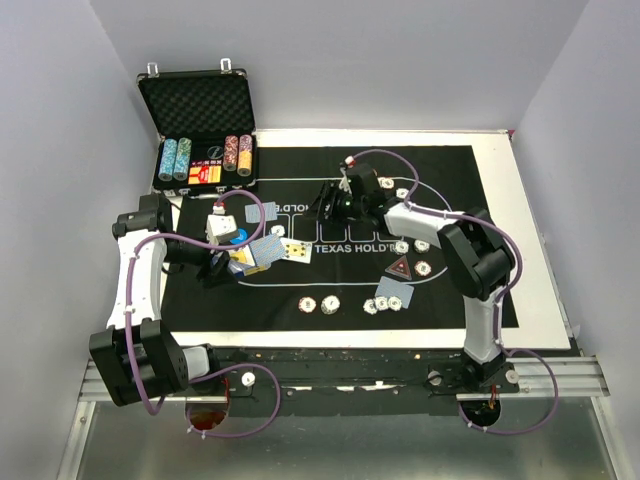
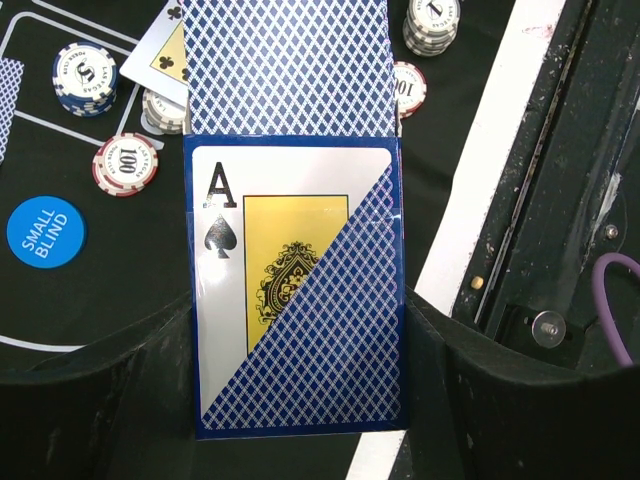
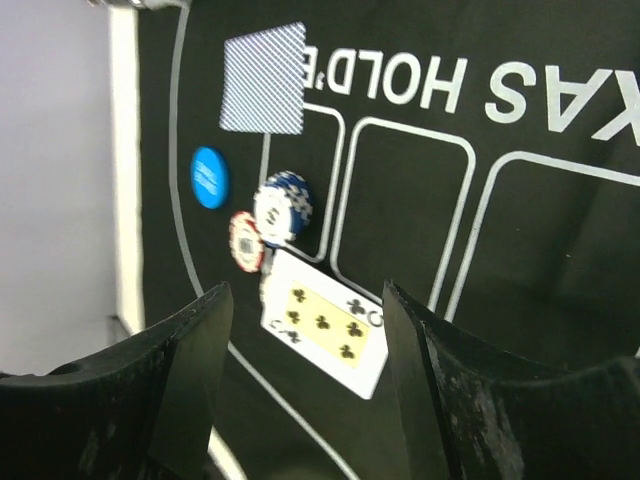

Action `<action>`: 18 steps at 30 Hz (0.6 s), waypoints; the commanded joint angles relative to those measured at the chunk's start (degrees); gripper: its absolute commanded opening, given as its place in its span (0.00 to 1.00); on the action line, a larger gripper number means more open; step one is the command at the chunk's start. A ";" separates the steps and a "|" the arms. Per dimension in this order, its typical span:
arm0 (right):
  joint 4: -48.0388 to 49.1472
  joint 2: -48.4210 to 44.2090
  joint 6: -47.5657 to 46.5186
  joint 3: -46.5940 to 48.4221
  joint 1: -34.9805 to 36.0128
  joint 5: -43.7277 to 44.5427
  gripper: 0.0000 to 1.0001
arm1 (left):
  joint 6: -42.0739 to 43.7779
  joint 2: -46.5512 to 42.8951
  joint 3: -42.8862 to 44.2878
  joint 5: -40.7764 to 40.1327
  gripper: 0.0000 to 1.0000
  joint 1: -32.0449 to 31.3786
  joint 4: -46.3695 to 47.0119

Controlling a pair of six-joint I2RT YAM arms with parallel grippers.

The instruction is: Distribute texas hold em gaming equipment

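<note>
**While the deck sits in the left gripper, the right gripper hangs open over a laid card**

Blue-backed, the deck (image 2: pixel 300 250) fills the middle of the left wrist view. An ace of spades faces up under a diagonal patterned panel, and one card is slid up out of the top. The left gripper (image 2: pixel 300 400) is clamped on its two long edges. A face-up club card (image 3: pixel 325 335) lies low centre in the right wrist view, just beside a red chip (image 3: pixel 246 242) and a blue-and-white chip (image 3: pixel 283 208). Above it hovers the right gripper (image 3: pixel 305 295), jaws wide with nothing between them. All of this rests on the mat (image 3: pixel 560 250).

Dealing looks like the step in hand. To do it well, the right gripper should rise straight, so no finger drags the club card. It should then pinch only the raised card at the deck's top while the left gripper holds the deck level.

Only the left wrist view reads the ace and the lettering on the small-blind button (image 2: pixel 45 232). Only the top view shows the red triangular marker (image 1: pixel 400 268) at right centre and the open case (image 1: pixel 200 120) at upper left. Only the right wrist view shows the bare gap between the right gripper's jaws.
</note>
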 commanded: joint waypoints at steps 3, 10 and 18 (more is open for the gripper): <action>-7.07 2.09 -13.95 2.89 3.60 7.94 0.71 | 0.48 -1.61 1.02 4.79 0.12 0.21 -16.04; -7.25 9.21 -12.55 11.76 3.68 6.81 0.70 | -0.05 -2.66 1.28 5.32 0.12 0.13 -16.04; -7.07 11.76 -16.14 11.95 3.77 0.13 0.71 | 0.21 -3.37 0.67 4.88 0.12 0.04 -16.04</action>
